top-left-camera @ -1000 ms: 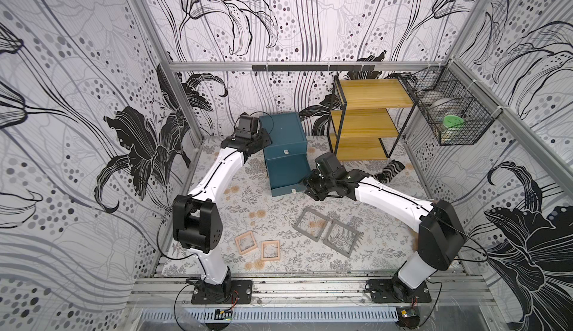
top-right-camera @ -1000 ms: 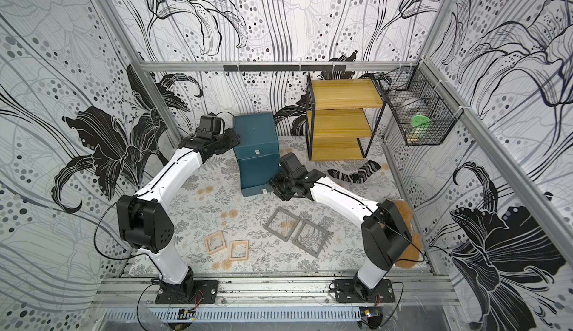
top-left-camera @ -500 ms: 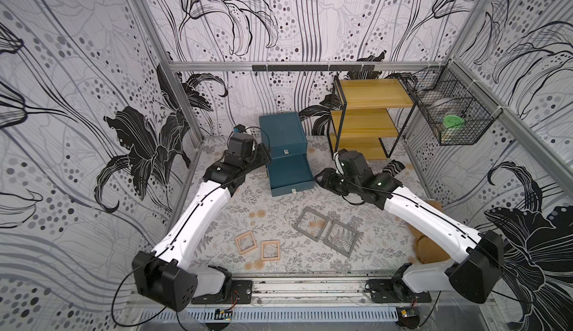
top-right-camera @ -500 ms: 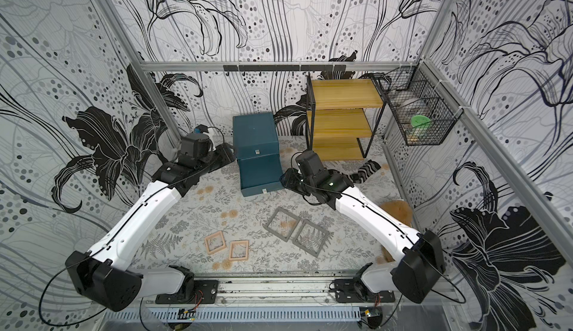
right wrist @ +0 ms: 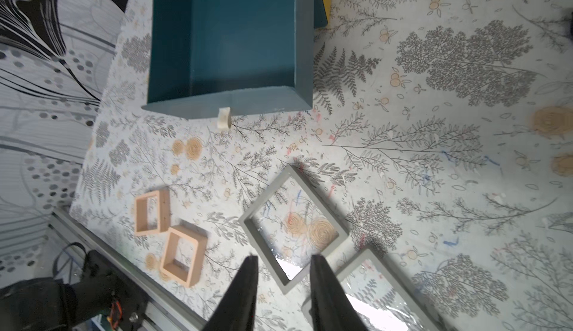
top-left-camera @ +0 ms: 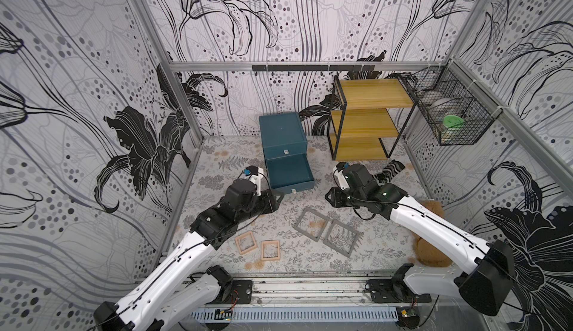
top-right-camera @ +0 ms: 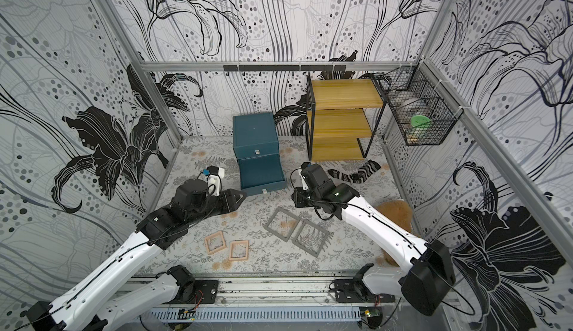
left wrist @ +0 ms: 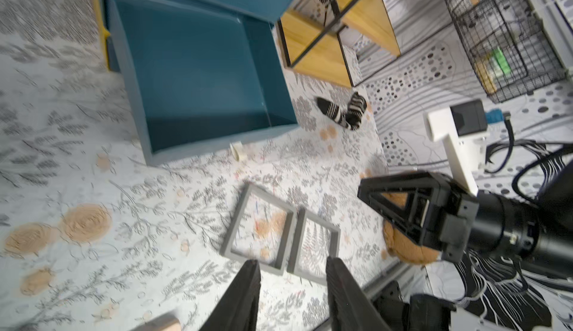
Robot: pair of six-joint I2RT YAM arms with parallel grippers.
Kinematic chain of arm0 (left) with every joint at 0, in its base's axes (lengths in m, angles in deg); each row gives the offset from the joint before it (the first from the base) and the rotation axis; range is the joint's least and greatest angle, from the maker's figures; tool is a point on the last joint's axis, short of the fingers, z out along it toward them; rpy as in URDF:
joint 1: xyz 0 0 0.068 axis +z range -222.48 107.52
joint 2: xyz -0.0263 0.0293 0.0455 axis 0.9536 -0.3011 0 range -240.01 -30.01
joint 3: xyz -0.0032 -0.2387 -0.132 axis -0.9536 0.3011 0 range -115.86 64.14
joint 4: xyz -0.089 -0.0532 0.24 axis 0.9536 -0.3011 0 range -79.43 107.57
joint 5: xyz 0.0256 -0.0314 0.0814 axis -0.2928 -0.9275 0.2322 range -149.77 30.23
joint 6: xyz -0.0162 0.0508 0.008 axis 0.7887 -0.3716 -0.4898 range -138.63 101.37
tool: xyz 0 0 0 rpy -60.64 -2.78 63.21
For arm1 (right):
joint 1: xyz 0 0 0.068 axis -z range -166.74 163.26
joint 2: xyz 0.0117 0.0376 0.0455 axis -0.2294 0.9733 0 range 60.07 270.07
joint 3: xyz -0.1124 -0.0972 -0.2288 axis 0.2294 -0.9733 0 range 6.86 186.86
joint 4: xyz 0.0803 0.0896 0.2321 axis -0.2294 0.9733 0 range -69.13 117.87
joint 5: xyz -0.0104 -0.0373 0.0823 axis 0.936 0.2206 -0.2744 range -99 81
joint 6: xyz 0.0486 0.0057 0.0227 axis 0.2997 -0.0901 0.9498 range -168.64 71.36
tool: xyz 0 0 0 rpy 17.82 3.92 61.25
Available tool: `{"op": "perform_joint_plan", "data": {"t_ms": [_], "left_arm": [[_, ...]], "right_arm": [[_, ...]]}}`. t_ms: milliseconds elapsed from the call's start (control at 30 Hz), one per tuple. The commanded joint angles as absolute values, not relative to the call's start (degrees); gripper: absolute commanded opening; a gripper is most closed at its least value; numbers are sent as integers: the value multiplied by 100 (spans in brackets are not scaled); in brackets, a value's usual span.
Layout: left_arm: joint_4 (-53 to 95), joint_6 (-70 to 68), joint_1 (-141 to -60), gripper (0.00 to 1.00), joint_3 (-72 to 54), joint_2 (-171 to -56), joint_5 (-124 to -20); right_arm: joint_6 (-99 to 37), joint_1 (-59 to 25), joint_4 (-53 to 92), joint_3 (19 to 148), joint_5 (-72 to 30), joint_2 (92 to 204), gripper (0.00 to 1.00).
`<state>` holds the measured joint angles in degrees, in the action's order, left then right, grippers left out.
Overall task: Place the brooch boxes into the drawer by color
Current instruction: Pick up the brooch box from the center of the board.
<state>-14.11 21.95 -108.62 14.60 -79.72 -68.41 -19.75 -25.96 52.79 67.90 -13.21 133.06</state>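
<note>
I see the drawer (top-left-camera: 293, 187) open and empty, grey boxes (top-left-camera: 311, 224) and tan boxes (top-left-camera: 246, 242) on the desk (top-left-camera: 384, 236), left pincer (left wrist: 291, 270) and right pincer (right wrist: 282, 267) apart, holding nothing; sorting looks mostly undone.

The drawer (top-left-camera: 283, 134) is dark teal-blue, on a pale bench (top-left-camera: 381, 239) printed with grey ferns and tan rosettes. Two grey brooch boxes (top-left-camera: 311, 224) and two pinkish-tan brooch boxes (top-left-camera: 246, 242) have clear centres; the sock (top-left-camera: 391, 169) is black-and-white striped.
</note>
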Motion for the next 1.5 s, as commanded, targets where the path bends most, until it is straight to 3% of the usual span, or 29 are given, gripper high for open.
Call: {"op": "perform_joint_plan", "data": {"t_ms": [0, 233, 767, 1033, 1467], "left_arm": [[-1117, 2535, -11206, 39, 1759, -7776, -6538], [-1134, 2647, -11672, 37, 2127, -7725, -6158], [-904, 2981, -11722, 36, 2605, -7580, -5972], [-941, 3008, -11720, 36, 2529, -7584, -5907], [-1045, 2877, -11722, 37, 2164, -7874, -5923]], "right_arm": [[-2574, -2579, 5485, 6573, -1122, 13259, 33], [-2566, -2581, 5223, 6160, -1053, 13461, 32], [-3464, -2741, 4888, 6459, -825, 14712, 33], [-3703, -2875, 4671, 6506, -692, 15150, 39], [-3896, -2981, 4516, 6540, -562, 15534, 38]]}}
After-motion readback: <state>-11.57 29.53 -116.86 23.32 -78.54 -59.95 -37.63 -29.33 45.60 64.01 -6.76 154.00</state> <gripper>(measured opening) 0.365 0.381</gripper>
